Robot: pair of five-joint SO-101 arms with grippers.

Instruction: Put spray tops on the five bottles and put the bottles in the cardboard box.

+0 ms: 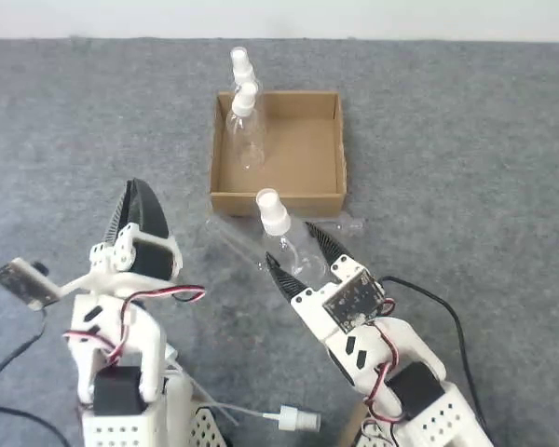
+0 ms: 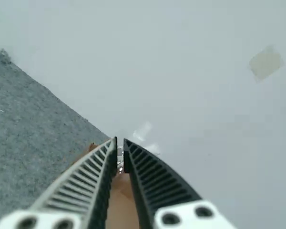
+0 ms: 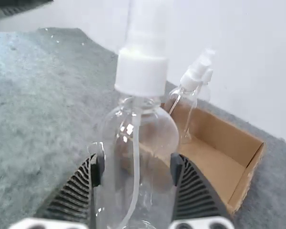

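The bottle [image 1: 294,253] [image 3: 136,143] with the white spray top [image 1: 272,212] on it is held upright above the desk [image 1: 466,186], just in front of the cardboard box [image 1: 340,149] [image 3: 248,167] and outside it. The right gripper [image 1: 289,240] [image 3: 134,167] has it by the lower body, one black finger pressed against each side, while the neck and spray top stick up above the fingers.

From where I stand, a second capped bottle [image 1: 245,130] [image 3: 186,109] stands inside the box against its left wall. A third capped bottle [image 1: 239,63] stands at the far left corner; I cannot tell whether it is inside the rim or just behind it. Two more clear bottles lie on their sides on the grey desk cover, one [image 1: 225,235] just left of the held bottle and one [image 1: 349,224] just right of it, close under the box's near wall.

A loose spray top [image 1: 293,420] with its thin tube lies near the front edge, between the two arm bases. The left gripper [image 1: 135,191] [image 2: 120,143] is well apart from the box, off to its left, raised and pointing away from the arm, its fingers drawn together to a thin slit with nothing between them.
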